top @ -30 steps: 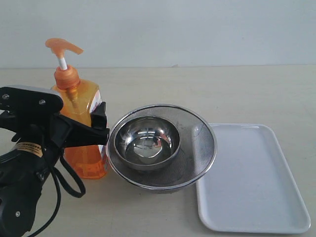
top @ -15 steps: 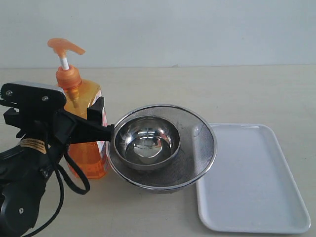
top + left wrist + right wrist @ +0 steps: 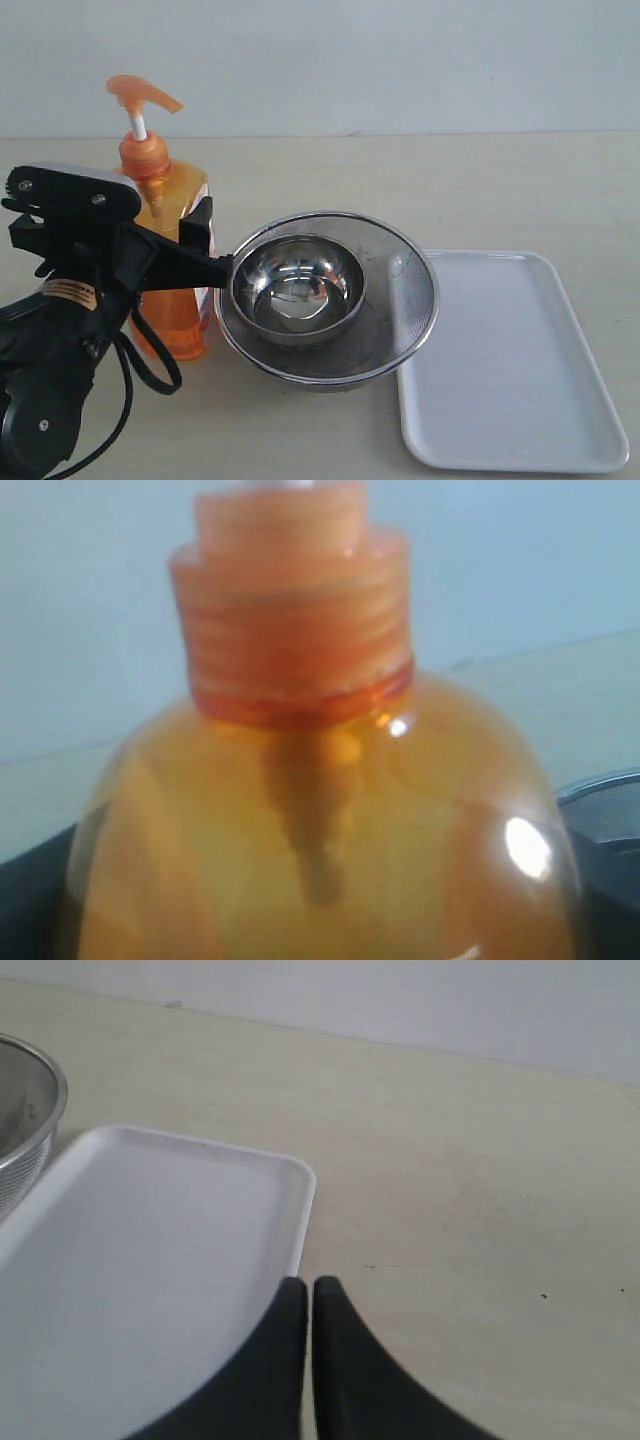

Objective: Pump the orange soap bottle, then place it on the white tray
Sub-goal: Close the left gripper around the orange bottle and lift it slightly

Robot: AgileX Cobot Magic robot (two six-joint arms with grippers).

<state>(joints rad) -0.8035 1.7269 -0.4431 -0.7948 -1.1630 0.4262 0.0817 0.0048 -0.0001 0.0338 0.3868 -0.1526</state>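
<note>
The orange soap bottle [image 3: 172, 318] stands at the left of the table, leaning slightly, its orange pump head [image 3: 142, 94] raised on the white stem. My left gripper [image 3: 215, 243] is shut on the bottle's body, one black finger at its left side and one at its right. The bottle [image 3: 320, 820] fills the left wrist view, with dark fingers [image 3: 612, 900] at its sides. The white tray [image 3: 520, 380] lies at the right with nothing on it. In the right wrist view my right gripper [image 3: 308, 1285] is shut and holds nothing, above the tray's [image 3: 150, 1260] corner edge. It is out of the exterior view.
A round steel bowl [image 3: 298, 285] sits inside a mesh strainer [image 3: 405, 300] between the bottle and the tray, touching the tray's left rim. The strainer's rim [image 3: 25, 1110] shows at the right wrist view's edge. Bare beige table lies behind.
The left gripper has closed round the bottle, and bottle and gripper have shifted a little to the right and up. Bowl, strainer and tray have not moved.
</note>
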